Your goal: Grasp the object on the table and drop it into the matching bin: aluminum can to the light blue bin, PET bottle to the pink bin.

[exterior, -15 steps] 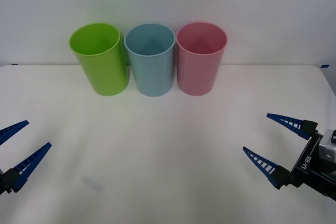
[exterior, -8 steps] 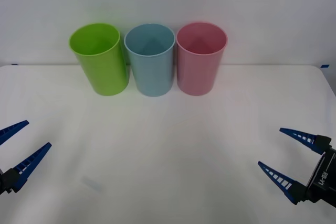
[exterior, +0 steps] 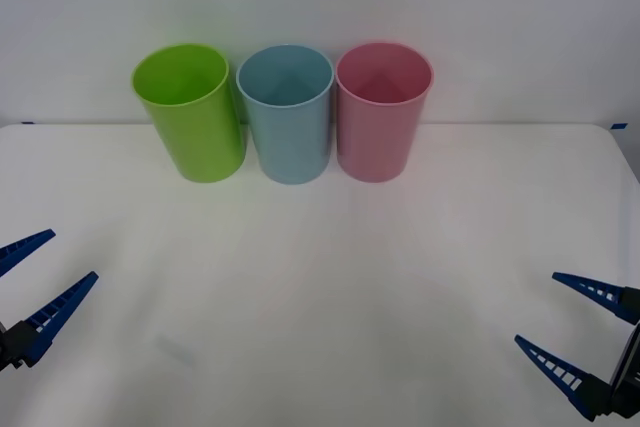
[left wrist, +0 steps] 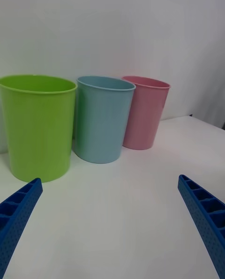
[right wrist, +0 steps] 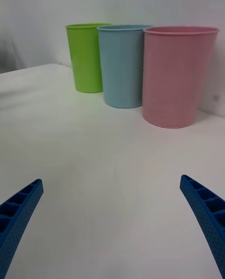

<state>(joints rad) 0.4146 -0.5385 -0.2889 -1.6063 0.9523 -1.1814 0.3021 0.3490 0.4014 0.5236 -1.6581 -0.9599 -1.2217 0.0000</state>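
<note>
The broad, flat white worktop [exterior: 320, 297] runs from the near edge back to a plain pale wall. At its far side three tall, slightly tapered plastic cup-shaped bins stand upright in a tight row: a lime green bin [exterior: 190, 112] on the robot's left, the light blue bin [exterior: 288, 112] in the middle and the pink bin [exterior: 380, 110] on the right. Neighbouring bins are just beside each other, perhaps touching at the rims, though the angle makes that hard to settle. Their visible insides look hollow. The left gripper [exterior: 28, 282] hovers over the near left corner of the worktop, its ribbed blue fingers spread wide with nothing between them. The right gripper [exterior: 580, 332] sits at the near right corner, likewise spread wide and holding nothing. Both are well apart from the bins.
</note>
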